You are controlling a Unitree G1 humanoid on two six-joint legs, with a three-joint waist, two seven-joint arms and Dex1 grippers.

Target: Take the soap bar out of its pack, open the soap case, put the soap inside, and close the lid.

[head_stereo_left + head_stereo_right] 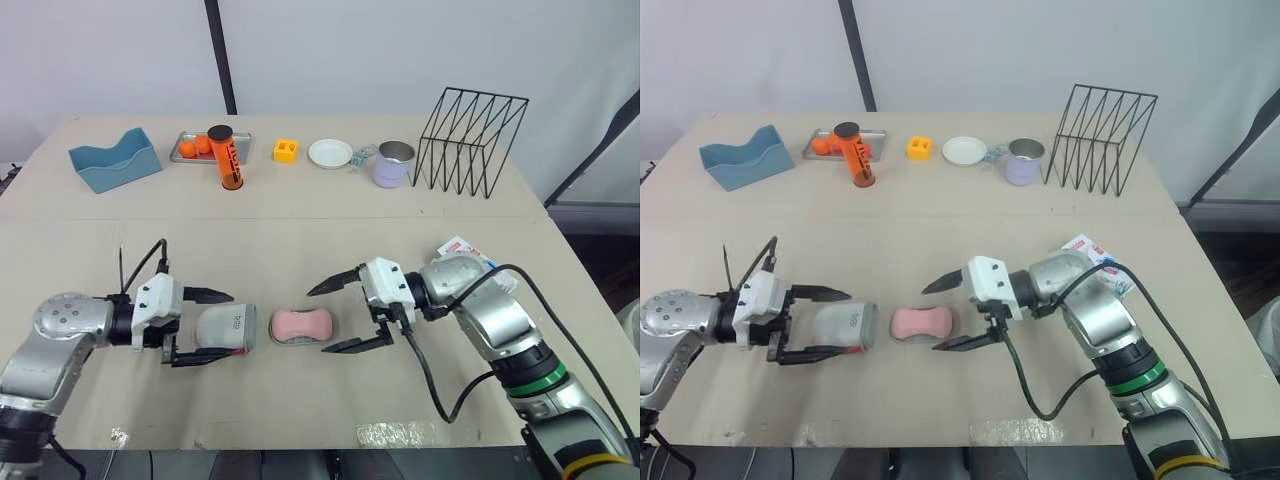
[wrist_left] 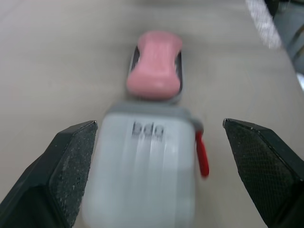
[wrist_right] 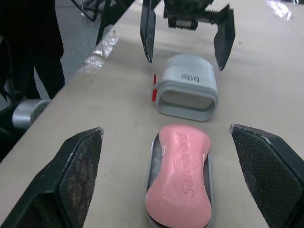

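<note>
Left eye view: lid [image 1: 222,330] beside soap [image 1: 302,323]; mug [image 1: 394,163], rack [image 1: 472,140] behind.

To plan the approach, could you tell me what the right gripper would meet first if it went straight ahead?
Probably the soap, lying straight ahead of the right gripper; the lid lies beyond.
</note>
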